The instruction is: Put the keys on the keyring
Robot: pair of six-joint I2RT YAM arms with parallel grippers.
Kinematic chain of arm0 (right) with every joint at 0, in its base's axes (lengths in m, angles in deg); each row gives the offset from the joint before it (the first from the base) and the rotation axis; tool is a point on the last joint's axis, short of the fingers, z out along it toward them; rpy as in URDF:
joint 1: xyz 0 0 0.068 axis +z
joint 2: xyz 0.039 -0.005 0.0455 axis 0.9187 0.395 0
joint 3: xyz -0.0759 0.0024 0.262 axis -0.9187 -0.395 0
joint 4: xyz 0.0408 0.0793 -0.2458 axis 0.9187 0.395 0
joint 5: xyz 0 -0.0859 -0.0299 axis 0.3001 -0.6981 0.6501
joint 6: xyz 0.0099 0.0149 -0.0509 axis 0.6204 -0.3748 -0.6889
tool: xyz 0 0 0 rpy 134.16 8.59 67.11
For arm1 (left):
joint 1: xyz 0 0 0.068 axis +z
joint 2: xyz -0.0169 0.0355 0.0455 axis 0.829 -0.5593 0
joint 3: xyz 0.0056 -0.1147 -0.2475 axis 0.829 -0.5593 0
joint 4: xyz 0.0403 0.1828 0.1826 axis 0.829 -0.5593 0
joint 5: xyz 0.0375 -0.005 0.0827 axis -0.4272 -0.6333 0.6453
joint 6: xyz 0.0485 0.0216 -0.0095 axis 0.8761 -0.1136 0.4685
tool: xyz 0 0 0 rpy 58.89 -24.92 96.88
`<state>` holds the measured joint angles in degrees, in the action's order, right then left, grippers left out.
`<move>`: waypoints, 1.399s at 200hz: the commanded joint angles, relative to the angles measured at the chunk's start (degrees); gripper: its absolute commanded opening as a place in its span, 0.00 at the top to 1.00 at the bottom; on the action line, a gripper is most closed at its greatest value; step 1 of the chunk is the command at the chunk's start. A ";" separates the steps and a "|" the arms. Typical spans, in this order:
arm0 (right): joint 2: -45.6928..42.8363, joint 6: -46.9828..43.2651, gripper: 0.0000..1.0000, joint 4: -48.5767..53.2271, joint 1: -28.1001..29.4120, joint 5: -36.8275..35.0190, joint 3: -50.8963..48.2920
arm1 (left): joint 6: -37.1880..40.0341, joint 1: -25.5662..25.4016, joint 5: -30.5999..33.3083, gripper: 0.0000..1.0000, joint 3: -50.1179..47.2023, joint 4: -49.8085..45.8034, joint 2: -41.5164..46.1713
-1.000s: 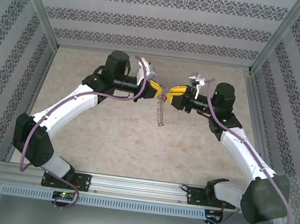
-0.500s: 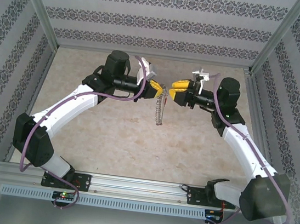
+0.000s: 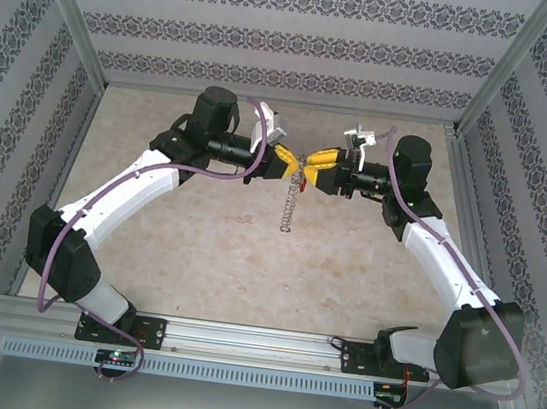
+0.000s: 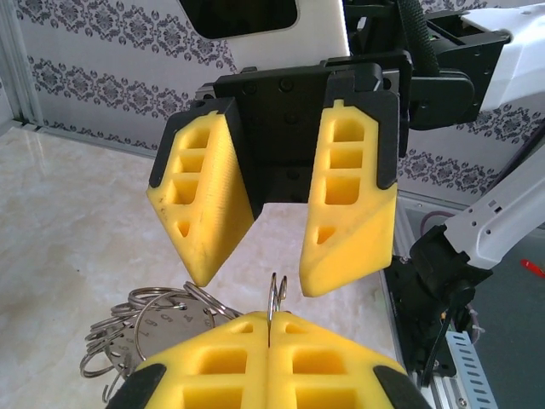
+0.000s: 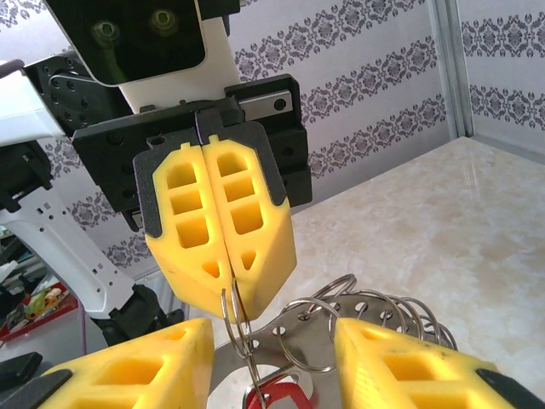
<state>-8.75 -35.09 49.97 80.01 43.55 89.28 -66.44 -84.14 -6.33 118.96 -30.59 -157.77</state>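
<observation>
Wearing white shells (image 3: 129, 191) between black joint housings (image 3: 64, 263) above the aluminium rail (image 3: 255, 341); trailing purple cables (image 3: 264, 123) up from that rail; ending, farthest from it, in yellow wedge fingers (image 4: 204, 213), ribbed and pocketed, on black mounts (image 4: 289, 128).

Keyring (image 3: 291, 207), flat silvery metal plate edged with many small metal rings, hanging vertically in mid-air, upper end clamped in left gripper (image 5: 228, 277), key (image 5: 279, 399), red plastic head, partly visible beside the plate.

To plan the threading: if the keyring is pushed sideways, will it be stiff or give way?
Probably stiff in itself: the keyring is a flat metal plate, hanging by a ring from the shut left jaws. A sideways push would likely swing it. Its small rings look loose, so they may bunch.
</observation>
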 commanded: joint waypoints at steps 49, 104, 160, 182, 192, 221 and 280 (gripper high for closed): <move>2.05 -0.78 0.61 -0.86 0.84 1.74 3.43 | 1.68 -0.46 -2.94 1.00 2.57 -1.45 -1.03; 2.92 -1.14 0.65 -0.30 1.33 2.22 3.32 | 1.78 -0.45 -2.94 1.00 2.77 -1.47 -1.06; 2.84 -1.57 0.90 0.06 1.24 2.05 3.21 | 1.50 -0.49 -2.76 1.00 2.77 -1.23 -1.30; 3.35 -1.61 1.00 0.73 1.15 1.89 3.85 | 1.29 -0.48 -1.55 1.00 2.86 -1.20 -1.31; 3.53 -1.66 1.00 0.82 1.08 1.81 4.12 | 1.29 -0.43 -0.61 1.00 2.82 -1.33 -1.25; 4.62 -1.15 1.00 2.38 0.47 1.45 5.95 | 1.43 0.12 2.03 0.95 3.80 -2.40 -1.47; 10.72 -0.44 1.00 7.40 -0.54 2.01 15.36 | 5.76 4.55 0.17 0.71 13.04 -14.92 -3.29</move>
<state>-0.66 -35.59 55.70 80.32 45.17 99.73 -64.72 -81.67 -3.36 126.56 -37.82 -159.94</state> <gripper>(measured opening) 0.050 0.264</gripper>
